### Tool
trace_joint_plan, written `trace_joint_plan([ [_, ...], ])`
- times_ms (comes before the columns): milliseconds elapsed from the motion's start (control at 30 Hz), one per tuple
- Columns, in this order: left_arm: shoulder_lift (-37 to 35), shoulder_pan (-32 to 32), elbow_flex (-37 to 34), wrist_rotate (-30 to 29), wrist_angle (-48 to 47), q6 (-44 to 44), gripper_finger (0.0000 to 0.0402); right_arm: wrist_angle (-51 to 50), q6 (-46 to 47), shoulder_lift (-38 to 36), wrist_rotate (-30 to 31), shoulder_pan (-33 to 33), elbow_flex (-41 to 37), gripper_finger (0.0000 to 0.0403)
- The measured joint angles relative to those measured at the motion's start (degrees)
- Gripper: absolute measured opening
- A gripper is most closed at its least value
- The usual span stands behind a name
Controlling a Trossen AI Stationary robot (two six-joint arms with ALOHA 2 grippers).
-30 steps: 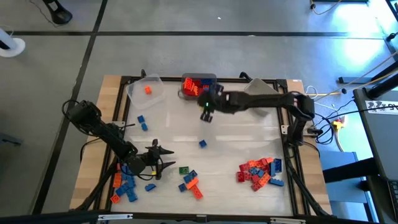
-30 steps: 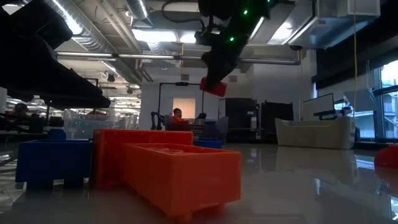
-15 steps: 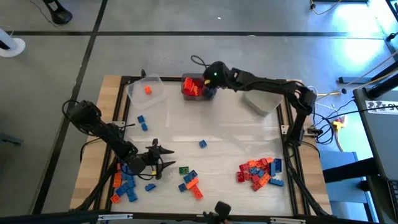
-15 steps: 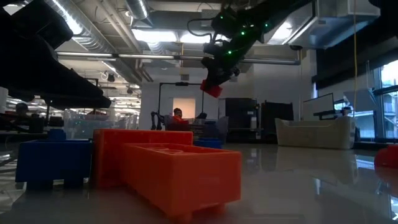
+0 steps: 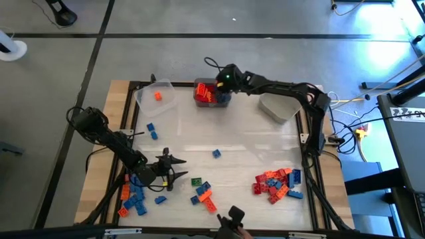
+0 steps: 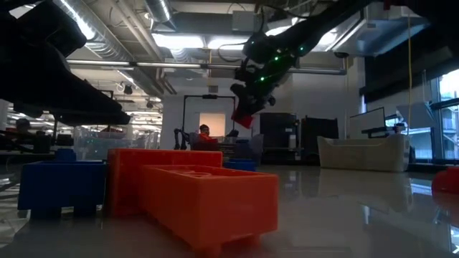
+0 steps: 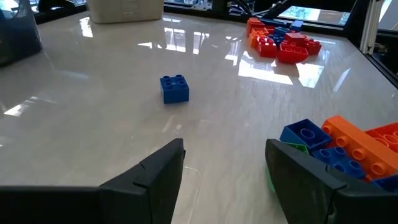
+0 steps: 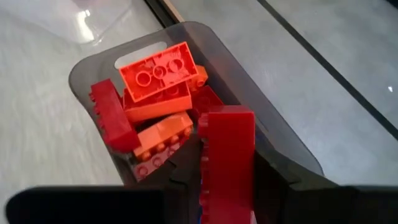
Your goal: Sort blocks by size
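Note:
My right gripper (image 5: 218, 89) hangs over the grey bin (image 5: 228, 99) at the table's far edge, shut on a red block (image 8: 228, 146). The bin holds several red and orange blocks (image 8: 155, 87). The held block shows in the low view as a red block (image 6: 242, 118) up in the air. My left gripper (image 7: 224, 168) stands open low over the table near the front left, beside a pile of blue and orange blocks (image 5: 136, 196). A single blue block (image 7: 175, 88) lies ahead of it, and a red and orange pile (image 5: 277, 182) lies at the front right. My right gripper pinches the red block by its studded top and its underside between its two fingers. The fingers slant down from the table's right and lie along the block, whose free end (image 8: 230, 118) sticks out past them. The block hangs tilted, clear above the bin.
A clear bin (image 5: 147, 101) with one orange block (image 5: 158, 95) stands at the far left. Another pale bin (image 5: 279, 107) stands at the far right under the right arm. Loose blue blocks (image 5: 151, 130) lie left of centre, and a green block (image 5: 196, 180) lies near the front.
My right gripper has swung with the red block from over the table's middle toward the far edge, rolling its wrist on the way. It now hangs over the grey bin, a little lower. The block stays in its fingers.

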Motion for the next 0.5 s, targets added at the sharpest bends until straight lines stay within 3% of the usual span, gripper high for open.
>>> trace_joint_plan([
  [267,0.0,0.0,0.0,0.0,0.0,0.3,0.0214,3.2,0.2,2.7,1.1,0.0,0.0,0.0123],
  [500,0.0,0.0,0.0,0.0,0.0,0.1,0.0214,3.3,0.4,2.7,1.8,0.0,0.0,0.0177],
])
